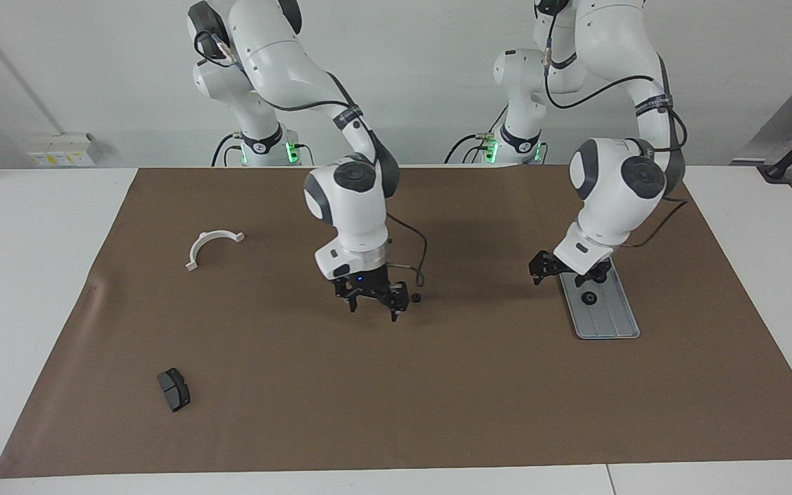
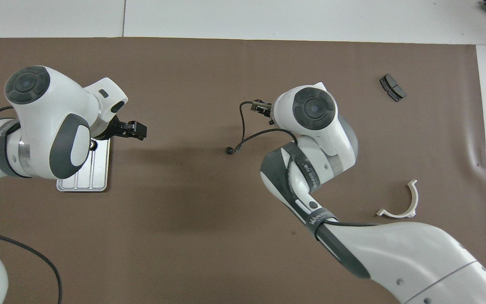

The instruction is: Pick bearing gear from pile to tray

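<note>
Facing view: we saw the right claw [image 1: 372,304] spread wide and empty beside a loose gear [image 1: 415,298]; the left claw [image 1: 566,271], also wide, hung over the tray [image 1: 609,323] holding one gear [image 1: 588,298]. Overhead view: the loose gear [image 2: 228,150] lay by the cable [image 2: 243,126]; we judged a snag could flick it away.

A brown mat [image 1: 396,385] covers the white table [image 1: 25,275].
</note>
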